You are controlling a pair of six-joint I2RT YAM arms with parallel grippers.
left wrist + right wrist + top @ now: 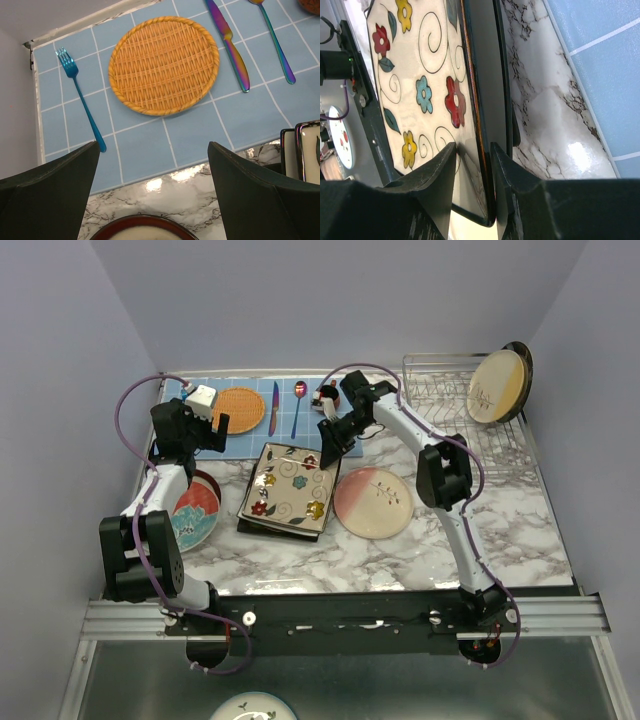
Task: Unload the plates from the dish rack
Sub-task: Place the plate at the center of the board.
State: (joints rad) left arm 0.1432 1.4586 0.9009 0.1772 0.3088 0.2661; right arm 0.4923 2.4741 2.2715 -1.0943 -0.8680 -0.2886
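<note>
Jaws of the right gripper (474, 155) stand narrow, one on each side of the rim of the flowered plate (420, 85). This plate lies on top of dark square plates (487, 75) near the middle of the table (530, 530). A thin strip of plate shows between one finger and the rim, so I cannot tell whether they press it. I judge that this plate is already set down.

In the top view the dish rack (440, 380) stands at the table's one o'clock corner. Two plates are in it, a cream plate (495, 388) and a dark plate (522, 355) just behind it. Both stand on edge at the rack's right end. From the right gripper they lie toward two o'clock, well apart, with faces turned about to eight o'clock, so a grip would probably need the upper rim.

The left gripper (155, 200) is wide open and holds nothing. It hangs on the nine o'clock side over the edge of the blue mat (150, 145), above a red-rimmed plate (142, 231). The right arm is clearly nearer to the rack.
</note>
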